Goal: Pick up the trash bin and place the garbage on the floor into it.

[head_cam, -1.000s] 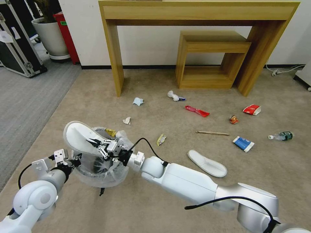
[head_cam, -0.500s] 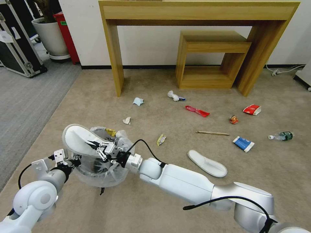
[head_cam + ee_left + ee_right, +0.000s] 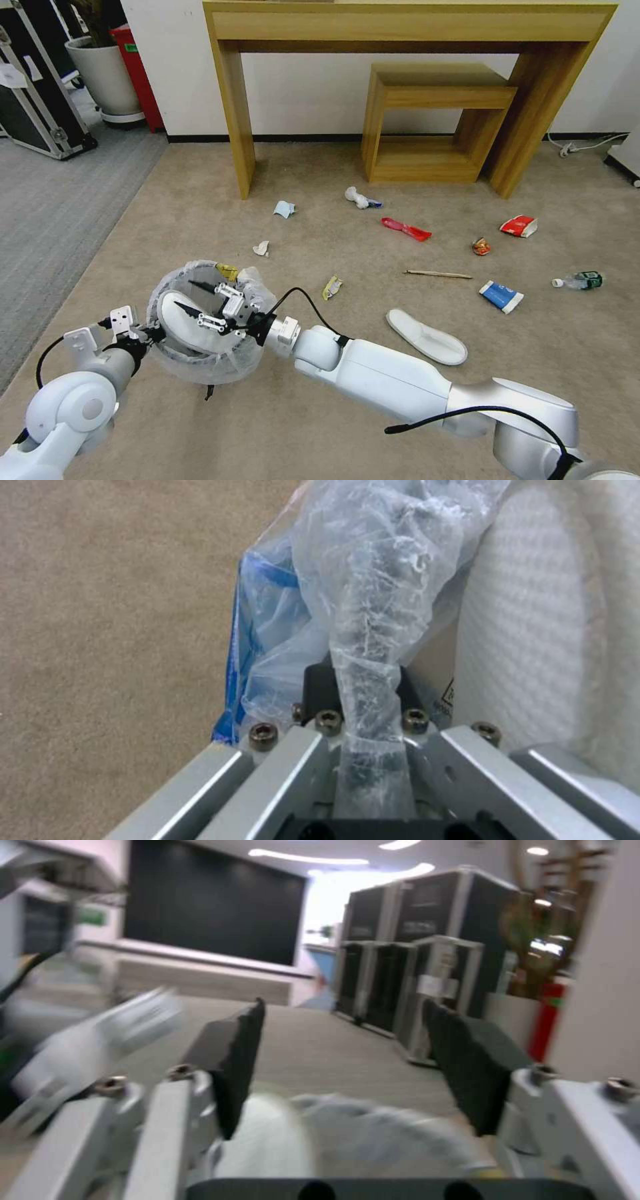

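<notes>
White slipper (image 3: pixel 190 325) inside the small round trash bin (image 3: pixel 200 363) with a crinkly plastic liner.
Left pincer (image 3: pixel 143 331) clamps the bin's rim; right pincer (image 3: pixel 193 298) hangs apart above the slipper, which lies slanted.

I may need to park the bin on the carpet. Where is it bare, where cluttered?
Bare: carpet below the trash bin and right claw, and left toward the grey carpet. Crowded: right, around slipper, stick and carton.

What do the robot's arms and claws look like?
Smooth, rounded white arm shells with silver-grey joints and looping black cables. The right gripper has silver metal brackets with bolts and thin black fingers. The left gripper has the same silver bolted brackets.
</notes>
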